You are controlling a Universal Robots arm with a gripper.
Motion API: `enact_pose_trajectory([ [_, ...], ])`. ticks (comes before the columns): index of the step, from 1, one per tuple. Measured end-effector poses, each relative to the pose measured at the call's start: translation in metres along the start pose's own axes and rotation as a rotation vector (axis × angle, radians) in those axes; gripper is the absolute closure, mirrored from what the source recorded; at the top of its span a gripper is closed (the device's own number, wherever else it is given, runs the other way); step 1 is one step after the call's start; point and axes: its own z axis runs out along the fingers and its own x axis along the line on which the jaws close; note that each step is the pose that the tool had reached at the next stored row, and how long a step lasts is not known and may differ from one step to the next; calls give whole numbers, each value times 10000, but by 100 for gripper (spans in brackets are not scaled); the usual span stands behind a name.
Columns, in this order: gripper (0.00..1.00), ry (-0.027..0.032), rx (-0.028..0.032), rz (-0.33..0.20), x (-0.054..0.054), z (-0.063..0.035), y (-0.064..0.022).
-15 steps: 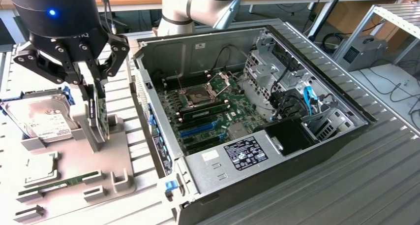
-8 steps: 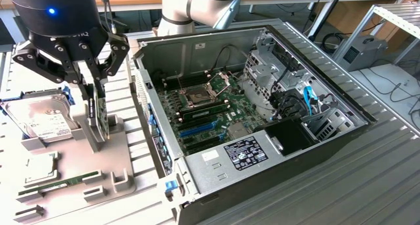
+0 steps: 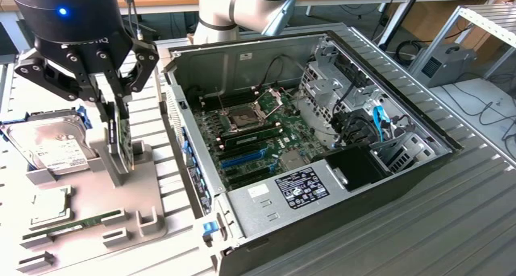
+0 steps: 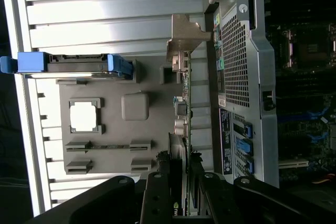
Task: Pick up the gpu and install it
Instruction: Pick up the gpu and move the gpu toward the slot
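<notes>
The gpu (image 3: 121, 149) stands on edge over the grey holder tray (image 3: 149, 209) at the exterior view's left, its thin green board hanging straight down. My gripper (image 3: 115, 110) comes down from above and is shut on the card's upper edge, one finger on each face. In the wrist view the gpu (image 4: 184, 124) shows edge-on, running away from my gripper (image 4: 177, 195) to its silver bracket (image 4: 184, 38). I cannot tell whether its lower edge still rests in the holder's slot. The open PC case (image 3: 419, 161) lies to the exterior view's right, with blue slots (image 3: 241, 158) on its motherboard (image 3: 282, 122).
On the holder tray sit a hard drive (image 3: 52, 146) with blue rails, a square processor (image 3: 50, 206) and a narrow RAM stick (image 3: 72, 224). The case's perforated rear wall (image 4: 236, 77) stands close beside the card. A ribbed metal table (image 3: 403, 240) carries everything.
</notes>
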Motion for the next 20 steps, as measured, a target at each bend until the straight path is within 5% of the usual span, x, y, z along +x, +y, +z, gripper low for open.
enact_pose_trajectory([
  [20, 74, 0, 0, 0, -2, -58, 0],
])
